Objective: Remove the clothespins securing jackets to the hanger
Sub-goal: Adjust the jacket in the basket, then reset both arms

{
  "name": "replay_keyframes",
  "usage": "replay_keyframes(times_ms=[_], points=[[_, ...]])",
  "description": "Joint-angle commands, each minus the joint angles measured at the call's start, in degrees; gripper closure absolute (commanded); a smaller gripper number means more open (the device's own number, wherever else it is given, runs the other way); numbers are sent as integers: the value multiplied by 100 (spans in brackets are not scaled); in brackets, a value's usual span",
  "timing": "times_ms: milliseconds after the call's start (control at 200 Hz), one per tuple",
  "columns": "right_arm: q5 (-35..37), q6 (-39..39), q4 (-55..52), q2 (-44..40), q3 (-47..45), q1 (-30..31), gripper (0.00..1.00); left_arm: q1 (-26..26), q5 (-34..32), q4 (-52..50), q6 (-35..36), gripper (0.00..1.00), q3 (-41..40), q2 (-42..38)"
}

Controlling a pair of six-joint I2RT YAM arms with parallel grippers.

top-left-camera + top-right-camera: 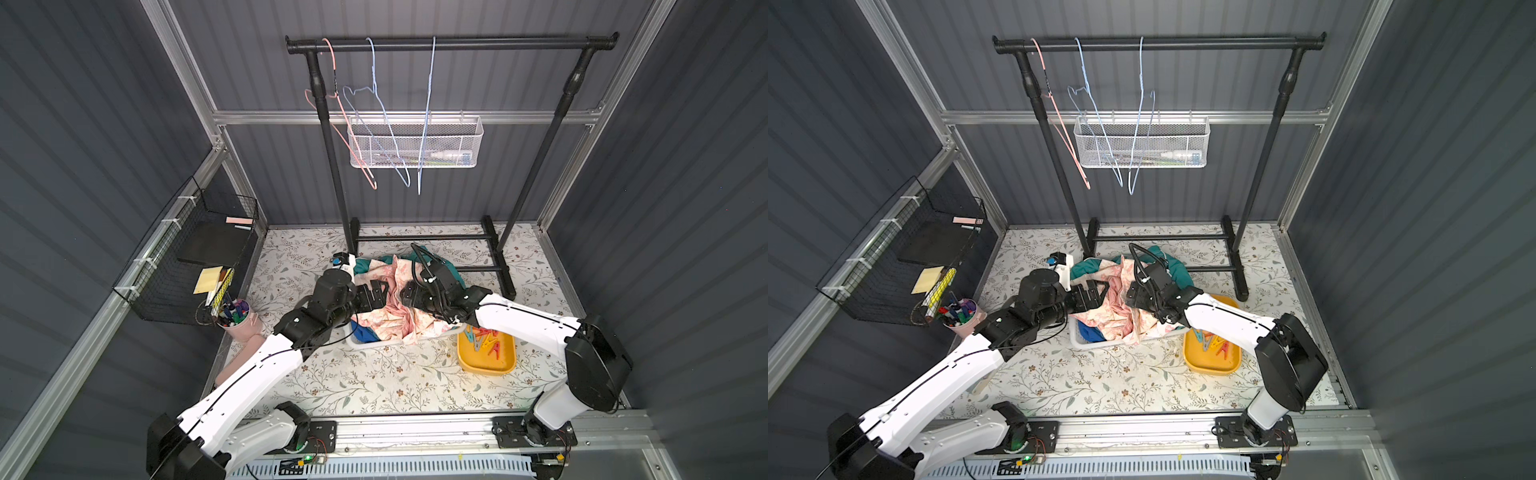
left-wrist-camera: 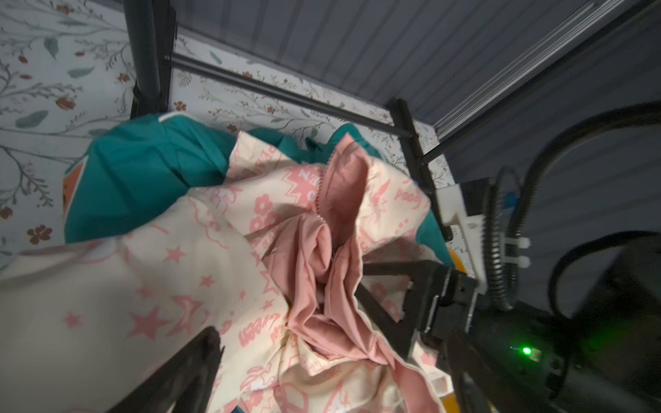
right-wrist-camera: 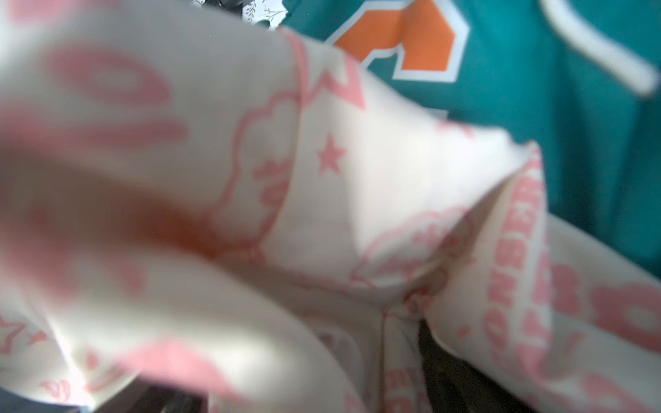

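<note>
Left hand (image 1: 383, 291): spread wide and gripping nothing. In its wrist view its two dark fingers (image 2: 189, 364) stand far apart, with cream cloth lying between them.
Right hand (image 1: 409, 296): faces the left hand tip to tip, near but not touching. Cloth fills its own wrist view, and dark finger parts peek out far apart under the folds, so it looks spread wide, with no grip showing.
Right finger (image 2: 384, 318): seen from the left wrist as a black triangular frame lying against pink lining.
Cream jacket (image 1: 395, 320): pink-printed and crumpled, under and between both hands. Its pink lining is turned up in the gap between them.
Teal jacket (image 2: 143, 178): beyond both hands, partly under the cream one, with its orange letter patch showing.
Blue jacket (image 1: 1090, 332): a small patch below the left hand's wrist, beneath the cream cloth.
Basket (image 1: 376, 345): white, below both hands, holding all three jackets.
Clothespins (image 1: 484, 338): a heap, mostly red-coral with some teal and yellow, behind the right hand beside its forearm and well apart from the left hand.
Yellow tray (image 1: 486, 365): holds the clothespins, just beside the basket on the right hand's side.
Hangers (image 1: 427, 116): one pink and two pale blue, of wire, high above and beyond both hands.
Rail (image 1: 498, 43): black, carrying the hangers.
Bench (image 1: 374, 382): floral-patterned, under the basket and tray.
</note>
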Motion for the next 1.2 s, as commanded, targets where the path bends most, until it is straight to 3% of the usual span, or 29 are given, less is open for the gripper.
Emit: replay_keyframes(times_ms=[0, 160, 395, 455, 545, 635, 675, 740, 795, 855, 1056, 1071, 1121, 1161, 1196], points=[[-51, -414, -813, -277, 297, -26, 1, 14, 50, -171, 503, 1, 425, -193], [129, -622, -1357, -731, 751, -27, 1, 14, -60, 330, 1035, 1, 871, -235], [1125, -1247, -1250, -1651, 707, -59, 1, 14, -1308, 1393, 1518, 1, 782, -532], [1229, -1466, -1248, -1889, 657, -242, 1, 14, -1840, 1705, 1684, 1, 582, -578], [1143, -1690, -912, -2382, 312, -903, 1, 20, -3146, 2446, 2147, 1, 22, -587], [1790, -2053, -542, -2812, -244, -1640, 1, 201, -4108, 3556, 2804, 1, -656, -317], [2100, -2327, -205, -2979, -595, -1950, 1, 485, -3938, 4065, 3005, 1, -941, -144], [2208, -3115, 734, -3238, -1299, -2390, 1, 1071, -3002, 4858, 3433, 1, -1399, 193], [2464, -4030, 1821, -3365, -2007, -2575, 1, 1332, -3234, 5411, 3492, 1, -1650, 578], [2772, -4514, 2717, -3439, -2647, -2765, 1, 1560, -3405, 6019, 3700, 1, -1842, 1014], [2291, -4758, 4270, -3307, -3917, -3676, 1, 2098, -3041, 8613, 3724, 1, -2441, 2500], [2267, -4743, 4311, -3225, -3944, -3735, 1, 2154, -2865, 8885, 3992, 1, -2448, 2610], [2146, -4725, 4424, -2929, -4023, -3912, 1, 2222, -2735, 8772, 4027, 1, -2412, 2887], [2022, -4724, 4674, -2701, -4139, -4025, 1, 2261, -2729, 9634, 4042, 1, -2812, 3099], [1846, -4690, 5019, -2497, -4287, -4133, 1, 2324, -2874, 10997, 3938, 1, -3424, 3327]])
